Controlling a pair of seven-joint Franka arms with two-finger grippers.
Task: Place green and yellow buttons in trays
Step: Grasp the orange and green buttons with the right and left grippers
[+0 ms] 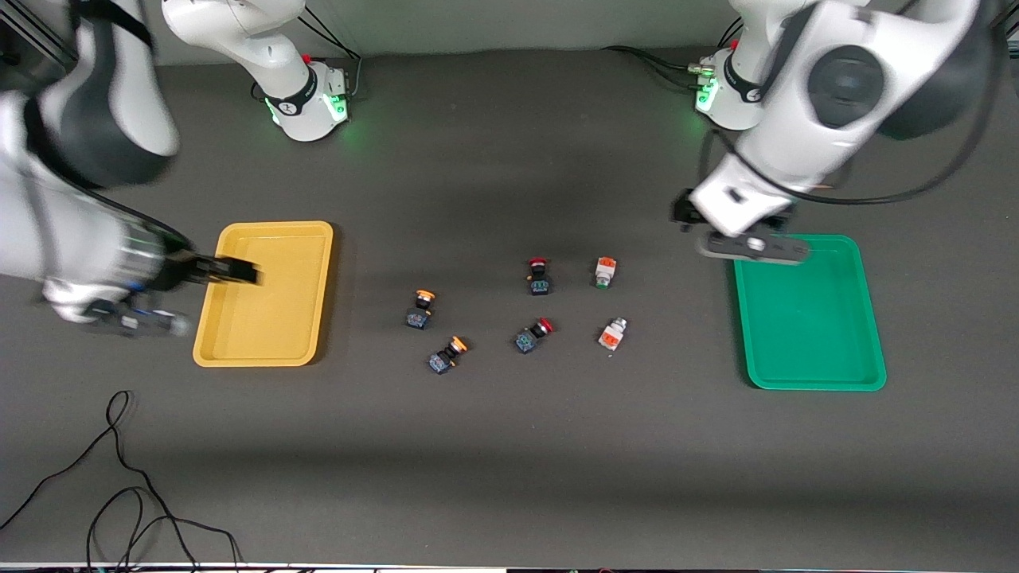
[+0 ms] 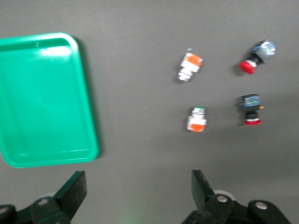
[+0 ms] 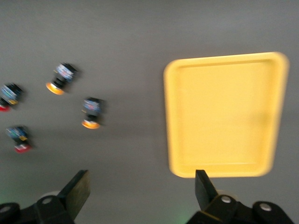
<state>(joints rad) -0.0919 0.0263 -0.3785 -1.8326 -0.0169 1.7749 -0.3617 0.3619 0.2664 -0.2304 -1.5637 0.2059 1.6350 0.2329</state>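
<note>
both grippers, left (image 2: 135,196) and right (image 3: 142,196), gape empty; buttons (image 1: 611,272) look light, rigid, tippy: pinch the body.

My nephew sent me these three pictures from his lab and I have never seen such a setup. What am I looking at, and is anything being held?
These are two white robot arms at a dark table. The big picture looks down from a high camera facing them; the two small ones come from cameras on each arm's wrist, looking past its own fingers.

The left gripper hangs over the edge of the green tray. The right gripper hangs over the edge of the yellow tray. Both are open and hold nothing.

Between the trays lie six small push-button switches: two white ones, one with a green tip, two red-capped ones, and two with yellow-orange caps. Both trays look empty. A black cable lies near the table's front edge.
</note>
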